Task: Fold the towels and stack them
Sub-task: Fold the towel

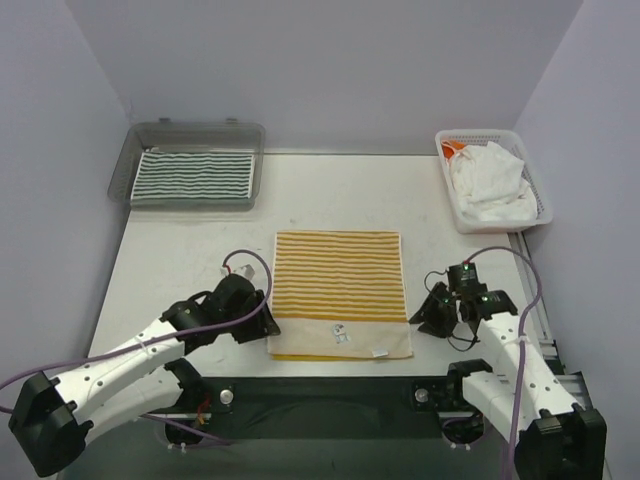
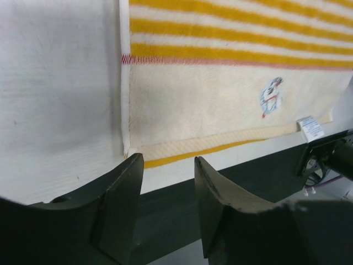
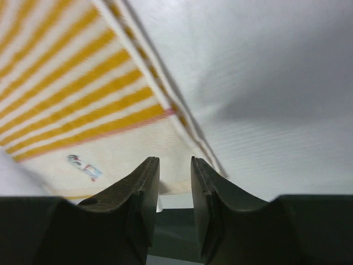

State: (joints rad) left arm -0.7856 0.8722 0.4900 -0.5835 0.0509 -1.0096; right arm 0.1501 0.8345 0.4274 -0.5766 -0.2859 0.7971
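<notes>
1. Top external view.
   - Found yellow-and-white striped towel (image 1: 338, 290) spread flat at centre frame on the white table (image 1: 180, 250), with its near hem close to the table's lower edge.
   - Noted green-and-white striped towel (image 1: 195, 176) folded inside the grey tray (image 1: 190, 130), upper left.
   - Noted white towels (image 1: 490, 180) heaped in the white mesh basket (image 1: 540, 205), upper right.
   - Located left gripper (image 1: 262, 318) just beside the yellow towel's lower-left corner and right gripper (image 1: 428, 315) just beside its lower-right corner.
   - Cannot judge jaw gaps from here.

2. Left wrist view.
   - Found left gripper (image 2: 167, 165) at bottom centre, fingers well parted, nothing between them.
   - Saw yellow-and-white striped towel (image 2: 220, 105) filling upper right, its corner just above the left fingertip.
   - Noted cartoon patch (image 2: 271, 96) and white label (image 2: 310, 127) at right.
   - Saw bare table (image 2: 55, 83) at left.

3. Right wrist view.
   - Found right gripper (image 3: 174, 165) at bottom centre, fingers narrowly parted, gripping nothing.
   - Saw yellow-and-white striped towel (image 3: 83, 110) across the left half, with the cartoon patch (image 3: 85, 165) at lower left.
   - Saw bare table (image 3: 265, 110) at right.
</notes>
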